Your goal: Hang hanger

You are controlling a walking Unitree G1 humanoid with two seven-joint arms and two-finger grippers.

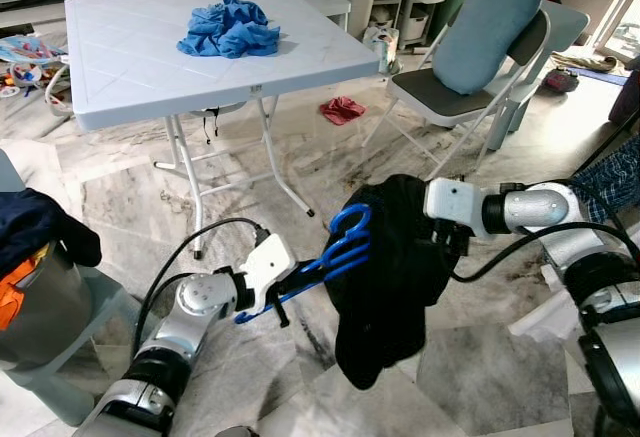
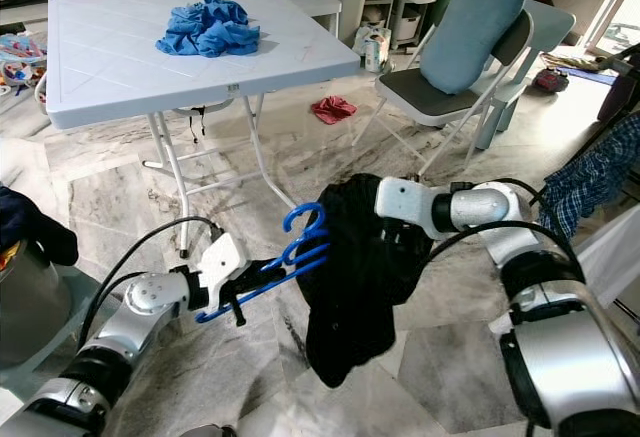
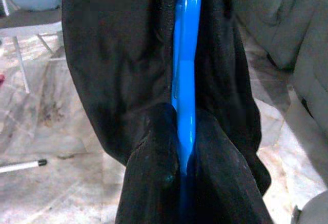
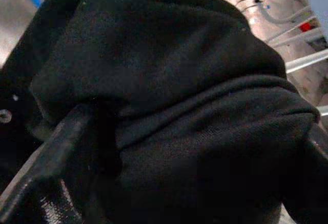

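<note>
- holding a blue hanger (image 1: 340,247) out in front of the robot, the left gripper (image 1: 300,282) has its jaws clamped on one end of the hanger, over the marble floor (image 1: 480,367)
- hanger hook (image 1: 352,219) points up, just beside the black garment (image 1: 385,277)
- black garment hangs mid-air between the two arms, draped over the far end of the hanger and bunched up at the top
- right gripper (image 1: 425,222) reaches in from the right, its tip buried in the top of the garment; one black finger (image 4: 56,157) lies against the cloth in the right wrist view, can't tell whether the jaws are wide or closed
- left wrist view: blue hanger bar (image 3: 184,80) runs straight away from the camera with black cloth hanging on both sides
- white folding table (image 1: 150,57) stands behind, well apart from the arms, with a crumpled blue cloth (image 1: 230,27) on top
- folding chair (image 1: 470,97) with a light blue cushion (image 1: 490,27) to the right of the table
- red rag (image 1: 342,109) on the floor between table and chair
- grey bin (image 1: 40,307) at the robot's left with dark blue and orange clothes in it
- plaid cloth (image 1: 612,182) at the right edge
</note>
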